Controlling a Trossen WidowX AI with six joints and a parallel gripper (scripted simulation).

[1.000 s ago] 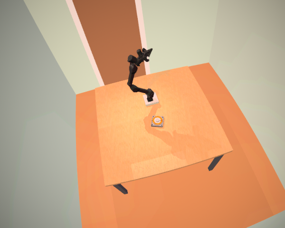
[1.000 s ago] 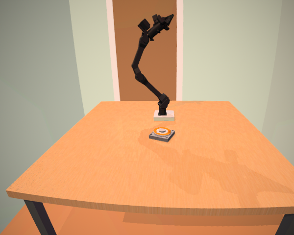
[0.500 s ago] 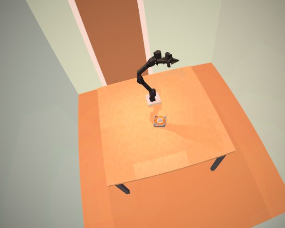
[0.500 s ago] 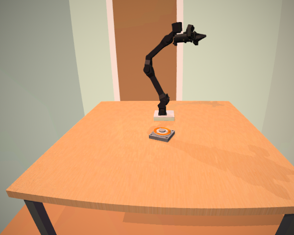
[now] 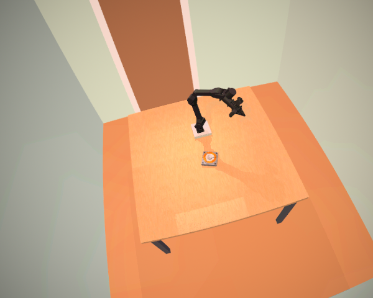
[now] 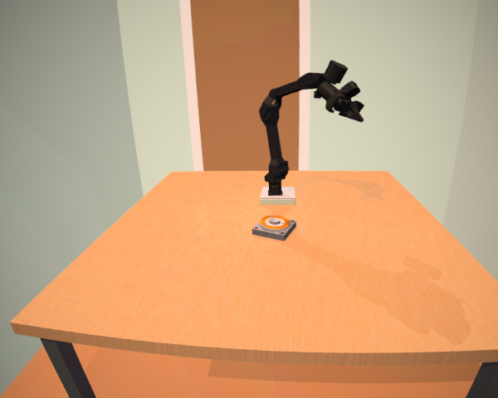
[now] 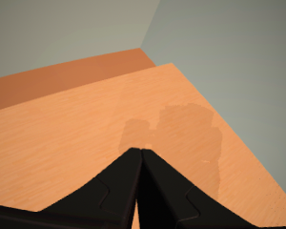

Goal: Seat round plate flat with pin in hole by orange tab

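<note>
Holding gripper high at upper right of exterior view, you have it clenched on nothing, well apart from plate. Plate sits on grey base at mid-frame on worktop, just below arm mount. Tab, hole and pin too small to tell. Judged: nothing done yet; approach, turning plate, seating, retreat all remain.

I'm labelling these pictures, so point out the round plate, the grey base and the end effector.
round plate [image 6: 275,221], exterior view, orange ring
grey base [image 6: 270,233], exterior view, front edge
end effector [image 6: 358,117], exterior view, shut fingertips
</note>
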